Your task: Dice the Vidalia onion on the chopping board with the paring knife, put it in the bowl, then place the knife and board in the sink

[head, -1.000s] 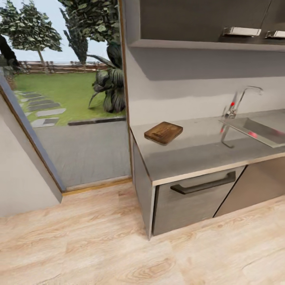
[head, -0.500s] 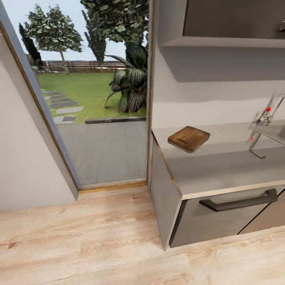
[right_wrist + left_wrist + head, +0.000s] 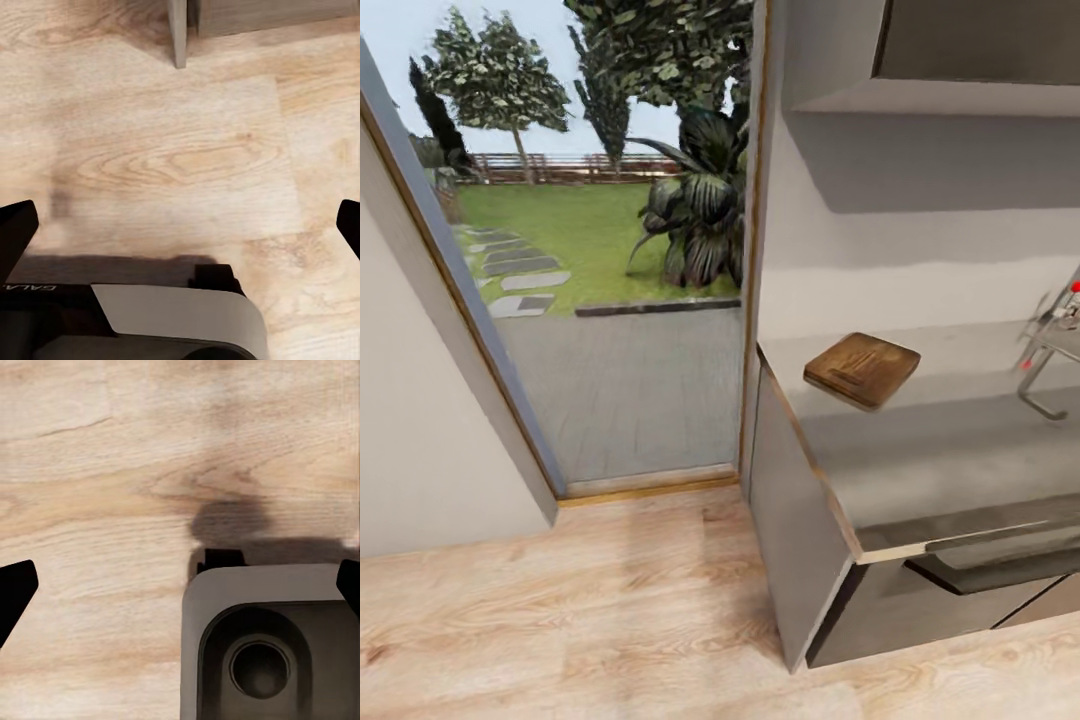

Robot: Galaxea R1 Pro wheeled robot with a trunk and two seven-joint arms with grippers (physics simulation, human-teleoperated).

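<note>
While I stand at the end of the kitchen run beside the open doorway [image 3: 620,330] to the garden, nothing of the job looks begun, as far as I can judge. On the grey tabletop [image 3: 920,470] lies the chopping board [image 3: 861,369], near the corner closest to the doorway, bare on top; I can make out no knife on or beside it. At the far right edge of my head view I catch the tap [image 3: 1060,310] with its red knob and a sliver of the sink [image 3: 1065,345]; the basin's inside is cut off, so I cannot say whether the onion lies there. The bowl is not in what I see either.

My left end effector [image 3: 180,585] hangs over the light wood floor [image 3: 610,600], its two dark fingertips spread wide at the edges of the wrist view with nothing between them. My right end effector [image 3: 180,225] is likewise spread wide and empty above the floor, with the foot of a cabinet panel [image 3: 177,34] ahead of it.

So everything remains, I reckon: reaching the sink, fetching the onion, dicing it on the board, filling the bowl, then putting knife and board in the sink.
</note>
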